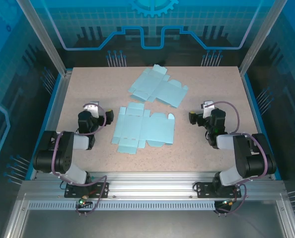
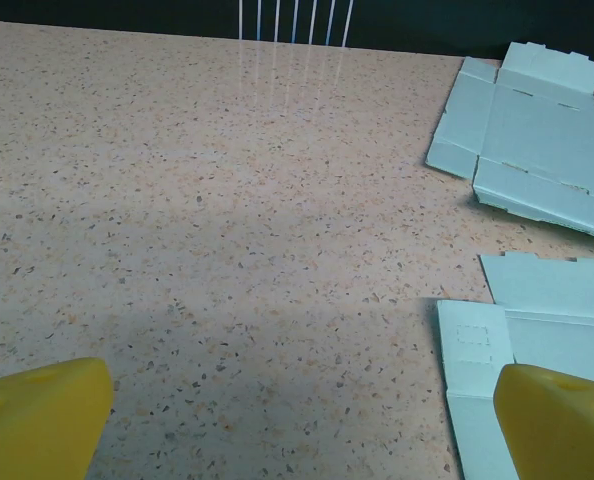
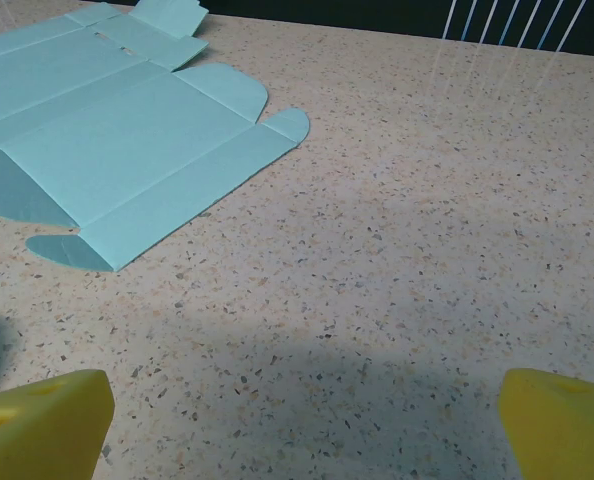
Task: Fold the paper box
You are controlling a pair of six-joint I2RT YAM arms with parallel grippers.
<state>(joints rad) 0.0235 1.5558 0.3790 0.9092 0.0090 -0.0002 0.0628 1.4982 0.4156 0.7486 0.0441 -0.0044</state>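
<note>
The left hand (image 1: 91,107) sits low over the surface (image 1: 197,148), its yellow fingers (image 2: 39,415) spread wide and holding nothing. The paper box (image 1: 142,130) lies flat and unfolded just to this hand's right. Its long axis runs across toward the right hand (image 1: 206,106), which is equally wide and empty. I judge the left hand slightly nearer. A second blank (image 1: 158,87) lies farther out, ahead of both hands. No writing is legible on either.
</note>
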